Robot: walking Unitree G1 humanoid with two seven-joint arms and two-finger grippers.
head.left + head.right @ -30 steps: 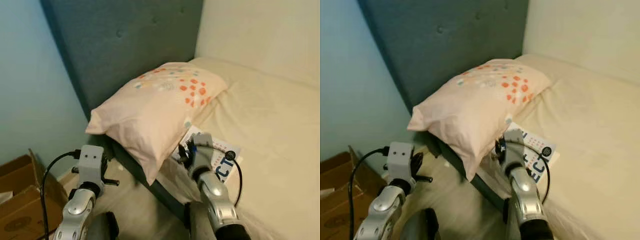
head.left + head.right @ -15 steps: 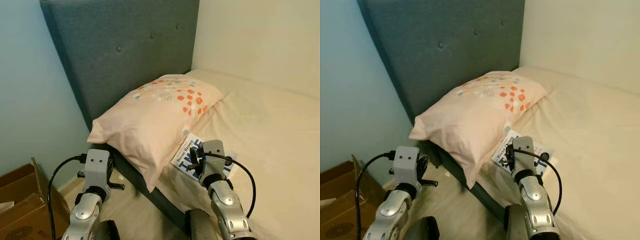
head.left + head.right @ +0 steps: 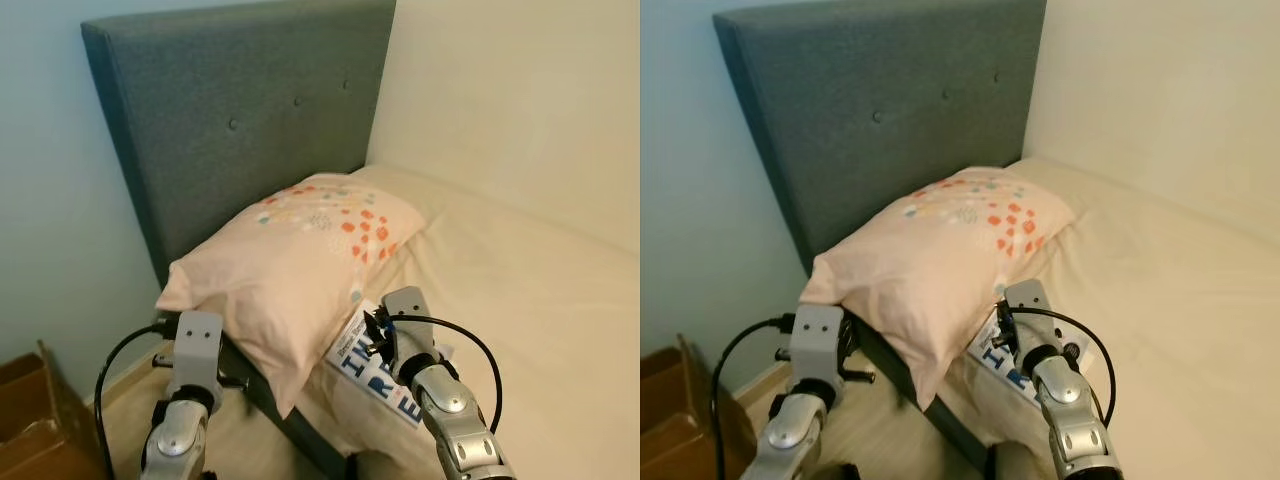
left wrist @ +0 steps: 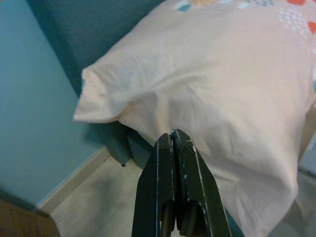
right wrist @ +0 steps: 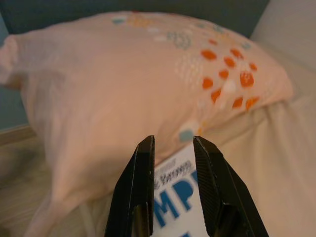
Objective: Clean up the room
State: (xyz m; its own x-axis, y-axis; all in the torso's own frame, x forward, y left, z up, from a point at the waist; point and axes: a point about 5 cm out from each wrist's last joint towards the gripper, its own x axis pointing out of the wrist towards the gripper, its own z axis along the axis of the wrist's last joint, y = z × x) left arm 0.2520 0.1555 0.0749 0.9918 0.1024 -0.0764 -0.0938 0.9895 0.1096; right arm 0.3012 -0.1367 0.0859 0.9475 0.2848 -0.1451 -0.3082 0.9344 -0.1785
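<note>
- Your right pincer (image 5: 173, 163) hangs just above the book (image 3: 372, 372), its two black fingers (image 5: 139, 187) parted narrowly with nothing between them
- The book, white with large blue letters, lies flat on the bed (image 3: 540, 300), its upper corner right beside the lower edge of the pillow (image 3: 290, 255)
- The pillow, pale peach with orange and teal spots, leans against the grey-blue headboard (image 3: 230, 110) and overhangs the bed's side edge
- Your left pincer (image 4: 174, 143) is pressed closed and empty, held off the bed's side over the wooden floor (image 4: 94, 197), pointing at the overhanging pillow corner
- A cardboard box (image 3: 25, 420) sits on the floor by the blue wall
</note>
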